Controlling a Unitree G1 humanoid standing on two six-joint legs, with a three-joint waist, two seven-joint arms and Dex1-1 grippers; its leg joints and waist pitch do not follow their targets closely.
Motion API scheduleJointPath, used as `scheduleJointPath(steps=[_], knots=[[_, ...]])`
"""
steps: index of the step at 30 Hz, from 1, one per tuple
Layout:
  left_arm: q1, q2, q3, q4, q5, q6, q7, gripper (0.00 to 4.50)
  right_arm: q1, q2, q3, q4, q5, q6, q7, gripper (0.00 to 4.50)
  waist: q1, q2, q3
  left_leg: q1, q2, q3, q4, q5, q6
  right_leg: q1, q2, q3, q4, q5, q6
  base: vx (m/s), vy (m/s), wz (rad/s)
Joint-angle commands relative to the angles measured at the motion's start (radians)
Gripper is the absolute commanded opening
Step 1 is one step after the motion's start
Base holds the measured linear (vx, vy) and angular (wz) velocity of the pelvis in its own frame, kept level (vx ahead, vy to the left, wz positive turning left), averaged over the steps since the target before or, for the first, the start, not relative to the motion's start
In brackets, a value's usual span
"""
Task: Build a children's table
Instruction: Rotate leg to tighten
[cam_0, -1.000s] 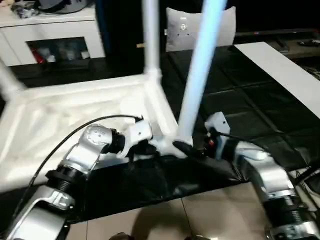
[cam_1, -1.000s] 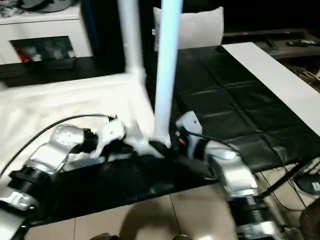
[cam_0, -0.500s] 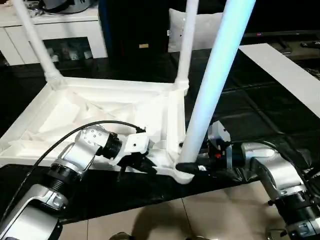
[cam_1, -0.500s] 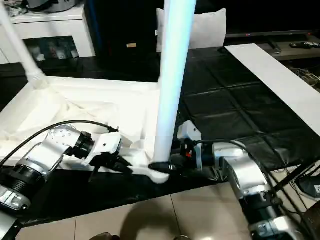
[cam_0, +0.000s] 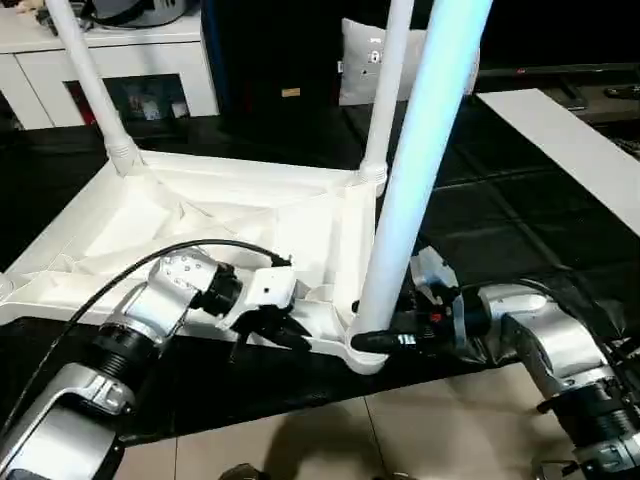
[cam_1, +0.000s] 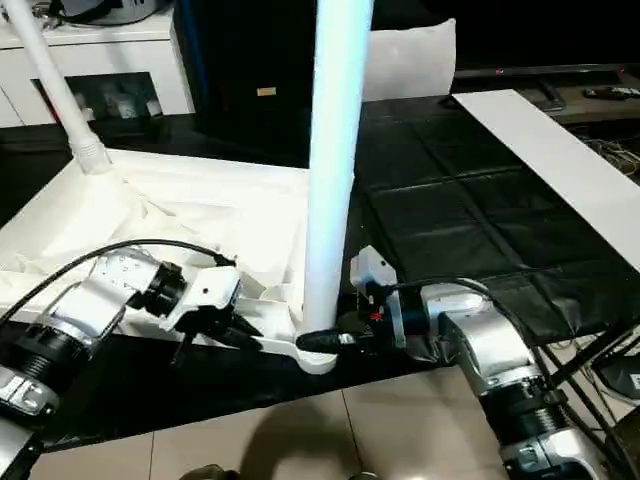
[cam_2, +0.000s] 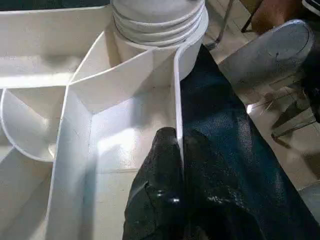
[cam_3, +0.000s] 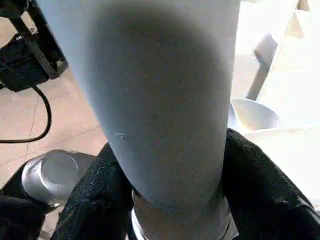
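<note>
The white table top (cam_0: 200, 215) lies upside down on a black mat, ribs facing up. Three white legs stand in its corner sockets: the near leg (cam_0: 420, 170), one at the back right (cam_0: 385, 90) and one at the back left (cam_0: 85, 80). My left gripper (cam_0: 290, 338) is shut on the top's thin rim wall (cam_2: 176, 100) just beside the near corner socket (cam_2: 157, 25). My right gripper (cam_0: 370, 340) reaches in from the right, and its fingers (cam_3: 107, 170) press both sides of the near leg's base (cam_3: 165, 100).
A white cabinet with glass doors (cam_0: 120, 70) stands at the back left and a grey-white pillow (cam_0: 360, 60) behind the table. A long white board (cam_0: 560, 140) lies on the mat (cam_0: 500, 220) at the right. Tile floor (cam_0: 350, 440) runs along the near edge.
The right gripper's fingers have stayed at the base of the near leg. The left gripper has kept its hold on the rim. The head view has shifted.
</note>
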Motion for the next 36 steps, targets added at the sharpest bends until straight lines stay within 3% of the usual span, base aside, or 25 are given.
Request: scheduleJointPath(steps=[1, 6, 7, 10, 11, 12, 13, 14, 16, 17, 18, 22, 24, 26, 28, 31, 33, 34, 35, 36], knots=[[-0.019, -0.020, -0.003, -0.029, 0.001, 0.004, 0.016, 0.00, 0.015, 0.032, 0.002, -0.046, 0.057, 0.043, -0.002, 2.19, -0.004, -0.009, -0.074, 0.026, 0.021, -0.002, -0.072, -0.278, 0.014, 0.042, -0.048, 0.031, -0.080, -0.337, -0.196, 0.000, 0.000, 0.00], [-0.003, -0.030, 0.021, -0.069, 0.000, 0.092, 0.083, 0.00, 0.037, 0.088, -0.008, -0.080, 0.069, 0.070, -0.093, 2.14, -0.013, -0.005, -0.068, 0.031, 0.019, -0.007, -0.077, -0.337, -0.011, 0.037, -0.049, 0.030, -0.088, -0.432, -0.173, 0.000, 0.000, 0.00], [0.012, -0.046, 0.041, -0.119, -0.009, 0.185, 0.137, 0.00, 0.033, 0.148, -0.017, -0.058, 0.020, 0.071, -0.228, 2.13, -0.016, -0.001, -0.068, 0.034, 0.020, -0.009, -0.077, -0.354, -0.019, 0.035, -0.050, 0.030, -0.090, -0.455, -0.166, 0.000, 0.000, 0.00], [0.026, -0.083, 0.069, -0.182, -0.004, 0.316, 0.244, 0.00, 0.009, 0.240, -0.034, -0.003, -0.052, 0.065, -0.421, 2.12, -0.033, -0.003, -0.064, 0.029, 0.013, -0.014, -0.080, -0.376, -0.042, 0.034, -0.050, 0.025, -0.093, -0.518, -0.143, 0.000, 0.000, 0.00], [0.028, -0.096, 0.078, -0.194, -0.002, 0.348, 0.276, 0.00, 0.003, 0.263, -0.039, 0.006, -0.059, 0.071, -0.457, 2.10, -0.048, -0.005, -0.064, 0.021, 0.011, -0.019, -0.082, -0.371, -0.048, 0.039, -0.049, 0.021, -0.094, -0.540, -0.126, 0.000, 0.000, 0.00], [0.030, -0.123, 0.096, -0.214, 0.000, 0.405, 0.332, 0.00, -0.010, 0.305, -0.053, 0.025, -0.071, 0.076, -0.528, 2.08, -0.057, -0.003, -0.066, 0.023, 0.010, -0.020, -0.082, -0.379, -0.047, 0.037, -0.048, 0.020, -0.098, -0.549, -0.116, 0.000, 0.000, 0.00], [0.034, -0.163, 0.120, -0.242, 0.007, 0.478, 0.414, 0.00, -0.026, 0.362, -0.069, 0.049, -0.090, 0.081, -0.625, 2.08, -0.072, -0.002, -0.065, 0.021, 0.013, -0.020, -0.081, -0.381, -0.051, 0.034, -0.048, 0.021, -0.093, -0.520, -0.133, 0.000, 0.000, 0.00], [0.033, -0.165, 0.121, -0.243, 0.007, 0.480, 0.417, 0.00, -0.027, 0.364, -0.070, 0.051, -0.091, 0.081, -0.629, 2.08, -0.079, -0.003, -0.065, 0.019, 0.010, -0.021, -0.080, -0.384, -0.051, 0.034, -0.046, 0.019, -0.094, -0.520, -0.136, 0.000, 0.000, 0.00], [0.027, -0.207, 0.141, -0.259, 0.024, 0.541, 0.501, 0.00, -0.049, 0.410, -0.074, 0.083, -0.129, 0.083, -0.736, 2.07, -0.091, -0.008, -0.071, 0.011, 0.006, -0.020, -0.077, -0.359, -0.037, 0.042, -0.044, 0.020, -0.093, -0.477, -0.137, 0.000, 0.000, 0.00], [0.023, -0.230, 0.152, -0.267, 0.035, 0.572, 0.546, 0.00, -0.062, 0.436, -0.077, 0.104, -0.146, 0.086, -0.789, 2.07, -0.094, -0.002, -0.071, 0.017, 0.005, -0.018, -0.075, -0.356, -0.030, 0.036, -0.041, 0.021, -0.095, -0.460, -0.145, 0.000, 0.000, 0.00], [0.014, -0.275, 0.173, -0.276, 0.052, 0.613, 0.630, 0.00, -0.084, 0.488, -0.094, 0.140, -0.162, 0.092, -0.871, 2.06, -0.099, -0.005, -0.071, 0.018, 0.003, -0.014, -0.070, -0.356, -0.023, 0.034, -0.040, 0.023, -0.097, -0.448, -0.153, 0.000, 0.000, 0.00], [0.005, -0.347, 0.199, -0.276, 0.069, 0.634, 0.756, 0.00, -0.128, 0.548, -0.118, 0.223, -0.206, 0.064, -1.012, 2.06, -0.100, -0.003, -0.073, 0.021, 0.002, -0.011, -0.066, -0.330, -0.007, 0.032, -0.038, 0.024, -0.101, -0.425, -0.160, 0.000, 0.000, 0.00], [0.003, -0.362, 0.196, -0.278, 0.081, 0.632, 0.791, 0.00, -0.142, 0.566, -0.135, 0.250, -0.210, 0.022, -1.028, 2.06, -0.098, 0.000, -0.076, 0.018, 0.004, -0.011, -0.067, -0.319, -0.002, 0.035, -0.036, 0.024, -0.096, -0.365, -0.166, 0.000, 0.000, 0.00], [0.007, -0.351, 0.181, -0.287, 0.091, 0.633, 0.787, 0.00, -0.143, 0.570, -0.141, 0.238, -0.214, 0.001, -1.035, 2.57, -0.095, -0.001, -0.078, 0.013, 0.005, -0.011, -0.067, -0.288, 0.007, 0.042, -0.035, 0.025, -0.089, -0.299, -0.177, 0.000, 0.000, 0.00], [0.011, -0.338, 0.172, -0.291, 0.097, 0.632, 0.777, 0.00, -0.141, 0.572, -0.143, 0.231, -0.217, 0.001, -1.033, 2.73, -0.090, 0.001, -0.082, 0.011, 0.005, -0.009, -0.065, -0.235, 0.022, 0.048, -0.036, 0.027, -0.080, -0.212, -0.197, 0.000, 0.000, 0.00], [0.016, -0.324, 0.173, -0.295, 0.095, 0.630, 0.767, 0.00, -0.132, 0.562, -0.138, 0.219, -0.225, -0.007, -1.018, 3.00, -0.085, 0.002, -0.084, 0.011, 0.006, -0.008, -0.064, -0.203, 0.031, 0.052, -0.036, 0.027, -0.074, -0.164, -0.216, 0.000, 0.000, 0.00], [0.024, -0.295, 0.163, -0.291, 0.093, 0.596, 0.731, 0.00, -0.113, 0.538, -0.134, 0.194, -0.222, -0.024, -0.990, 3.15, -0.081, 0.010, -0.083, 0.013, 0.007, -0.008, -0.065, -0.204, 0.029, 0.054, -0.036, 0.027, -0.072, -0.148, -0.225, 0.000, 0.000, 0.00], [0.033, -0.276, 0.159, -0.290, 0.089, 0.569, 0.707, 0.00, -0.105, 0.518, -0.126, 0.183, -0.236, -0.047, -0.989, 3.31, -0.079, 0.029, -0.081, 0.016, 0.007, -0.010, -0.067, -0.221, 0.022, 0.053, -0.036, 0.026, -0.074, -0.149, -0.227, 0.000, 0.000, 0.00], [0.040, -0.265, 0.156, -0.290, 0.088, 0.562, 0.696, 0.00, -0.099, 0.503, -0.123, 0.177, -0.243, -0.065, -0.978, 3.44, -0.082, 0.017, -0.082, 0.015, 0.006, -0.009, -0.067, -0.233, 0.017, 0.056, -0.034, 0.026, -0.076, -0.150, -0.230, 0.000, 0.000, 0.00], [0.047, -0.253, 0.155, -0.287, 0.086, 0.550, 0.682, 0.00, -0.085, 0.482, -0.119, 0.158, -0.241, -0.083, -0.948, 3.54, -0.079, 0.022, -0.081, 0.016, 0.006, -0.010, -0.067, -0.241, 0.014, 0.056, -0.035, 0.025, -0.075, -0.156, -0.230, 0.000, 0.000, 0.00]])
